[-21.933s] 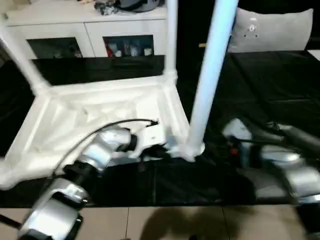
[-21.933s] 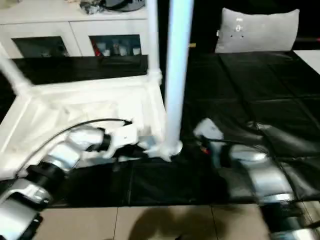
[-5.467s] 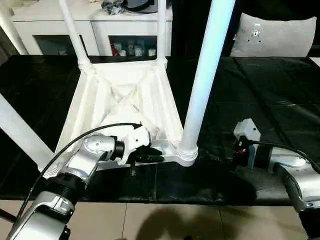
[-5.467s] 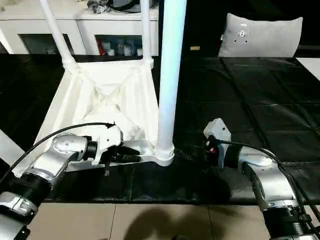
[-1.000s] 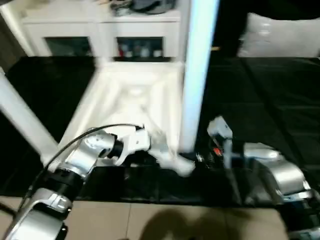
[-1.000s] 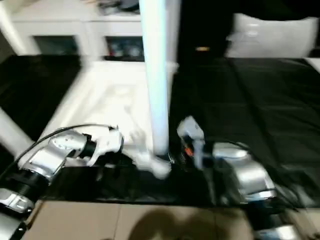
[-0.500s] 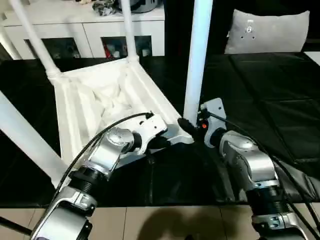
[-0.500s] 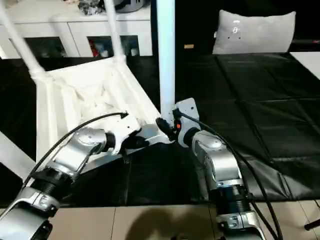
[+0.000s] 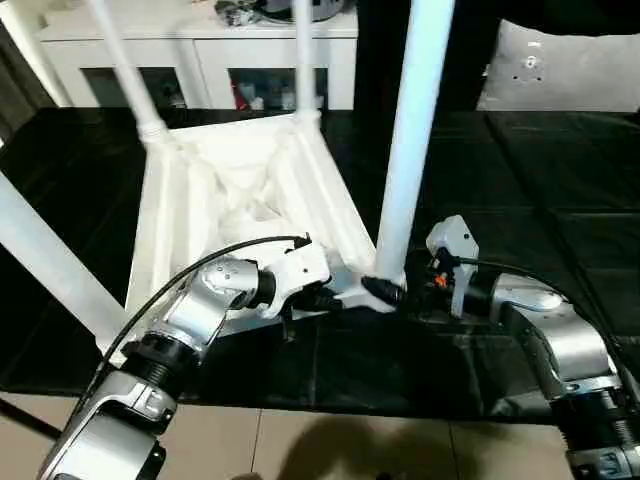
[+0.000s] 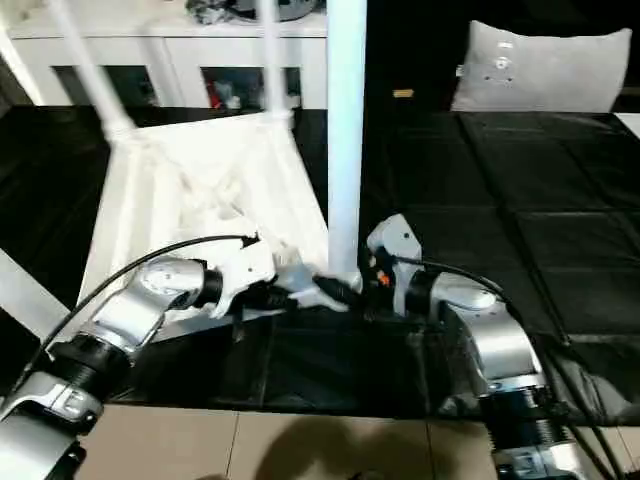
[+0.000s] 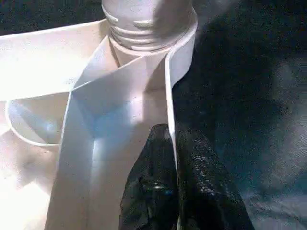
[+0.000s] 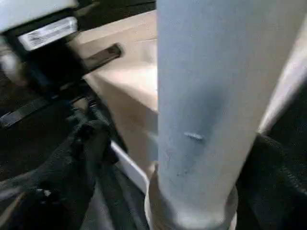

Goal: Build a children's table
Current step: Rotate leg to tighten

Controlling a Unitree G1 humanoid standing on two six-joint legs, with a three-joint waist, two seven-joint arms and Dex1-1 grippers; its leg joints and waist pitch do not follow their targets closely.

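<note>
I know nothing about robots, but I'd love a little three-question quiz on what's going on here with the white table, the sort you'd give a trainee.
1. True or false: the children's table lies upside down, its legs pointing up.
2. What is the left gripper pinching?
A. a leg
B. the table's thin rim wall
C. the grey cushion
3. Fill in: the right gripper has a finger on each side of the base of the nearest ____, at its corner socket.

Key:
1. True.
2. B. The two black fingers are shut on the edge wall just below the corner socket.
3. Leg. The jaws stand open around it.
</note>
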